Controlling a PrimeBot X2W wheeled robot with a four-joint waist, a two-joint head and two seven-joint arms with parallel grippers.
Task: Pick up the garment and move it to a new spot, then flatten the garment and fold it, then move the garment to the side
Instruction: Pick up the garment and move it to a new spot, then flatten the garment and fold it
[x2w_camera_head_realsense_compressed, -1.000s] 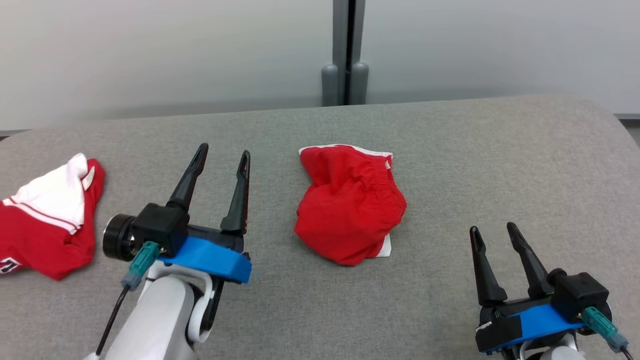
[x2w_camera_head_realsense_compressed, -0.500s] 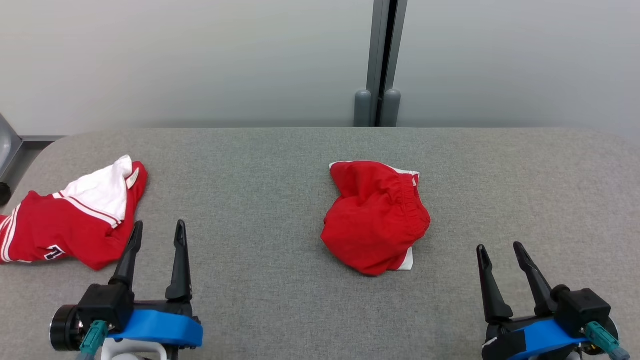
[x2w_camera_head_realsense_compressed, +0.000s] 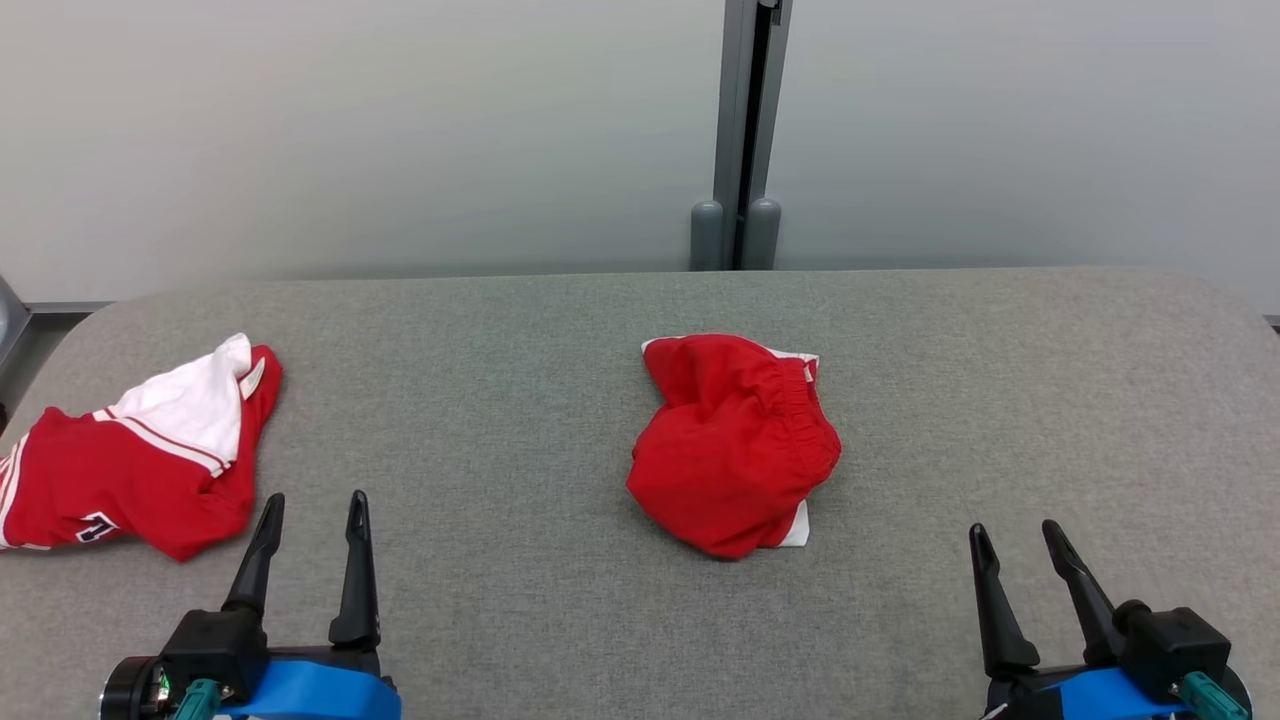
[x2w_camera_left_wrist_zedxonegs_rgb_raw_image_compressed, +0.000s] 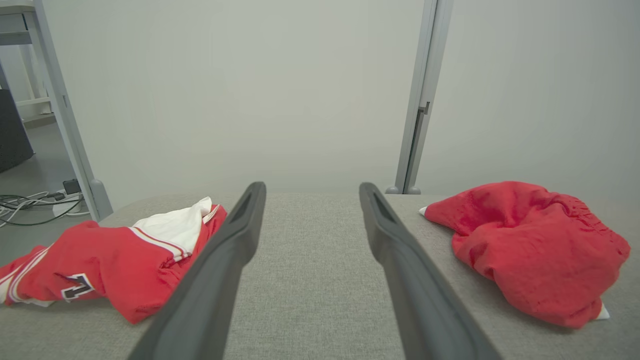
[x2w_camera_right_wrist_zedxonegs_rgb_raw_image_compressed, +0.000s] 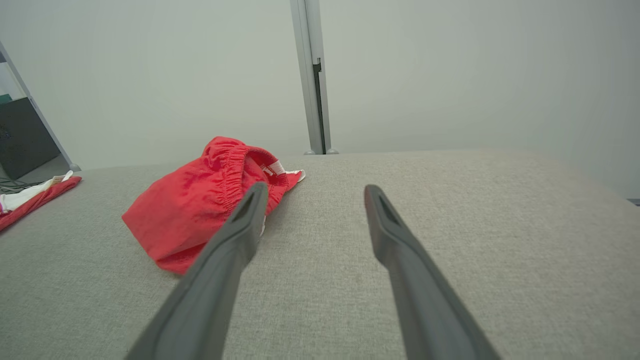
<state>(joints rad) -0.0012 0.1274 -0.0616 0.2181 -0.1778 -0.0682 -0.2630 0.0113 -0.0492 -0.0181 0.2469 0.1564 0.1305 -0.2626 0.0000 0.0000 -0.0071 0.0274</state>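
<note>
Hovering: my left tool (x2w_camera_head_realsense_compressed: 316, 497) and right tool (x2w_camera_head_realsense_compressed: 1014, 527) both spread wide, empty | red shorts (x2w_camera_head_realsense_compressed: 735, 450) bunched on tabletop (x2w_camera_head_realsense_compressed: 500, 400) centre (a jersey (x2w_camera_head_realsense_compressed: 140, 460) lies crumpled far left) | I judge nothing done yet: pickup, flattening, folding, side move remain.

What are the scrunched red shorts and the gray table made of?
Red shorts: likely thin woven cloth, matte; they crumple softly, with a gathered elastic waistband. Gray table: seems covered in coarse fabric, matte; a fine speckled weave shows up close.
</note>
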